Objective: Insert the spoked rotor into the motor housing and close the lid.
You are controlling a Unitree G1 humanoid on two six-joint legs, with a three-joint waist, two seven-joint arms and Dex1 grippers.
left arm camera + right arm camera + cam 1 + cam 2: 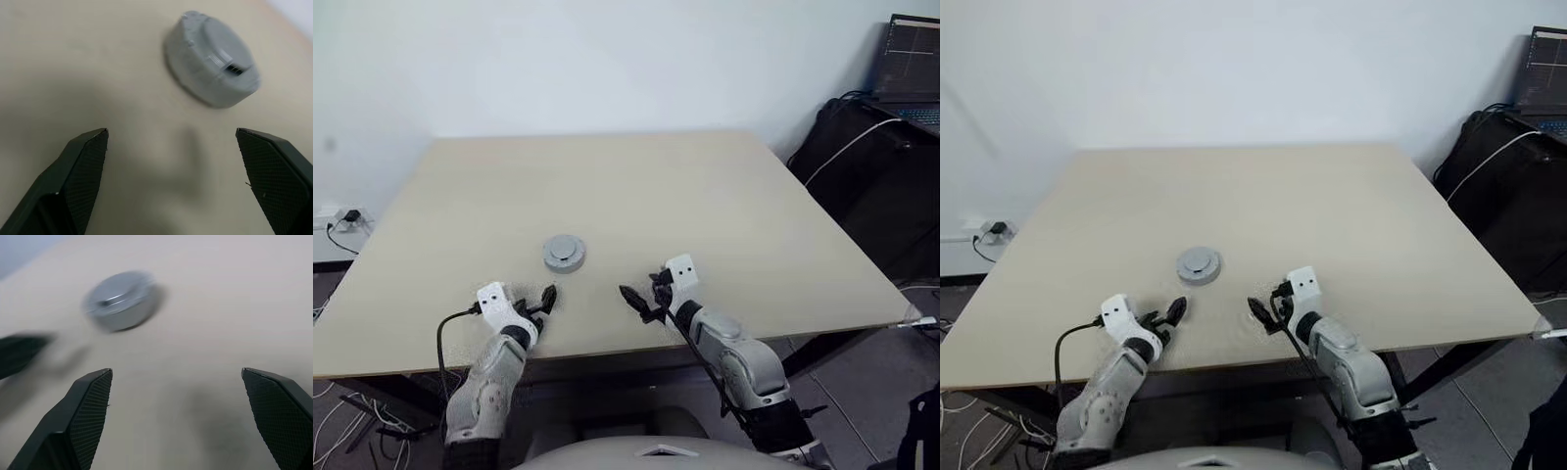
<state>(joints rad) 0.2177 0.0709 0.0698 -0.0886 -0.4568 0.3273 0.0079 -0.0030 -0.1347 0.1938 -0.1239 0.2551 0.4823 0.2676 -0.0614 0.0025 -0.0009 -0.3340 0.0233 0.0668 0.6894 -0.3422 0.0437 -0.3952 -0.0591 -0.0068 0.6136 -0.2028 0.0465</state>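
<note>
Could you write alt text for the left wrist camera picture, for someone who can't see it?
A round grey lid sits closed on a pale table, untouched. Nearer the camera, the left pincer is open, its two black fingers spread wide and empty.

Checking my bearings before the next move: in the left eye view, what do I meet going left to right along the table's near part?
Left gripper → lid → right gripper, all over the table.
</note>
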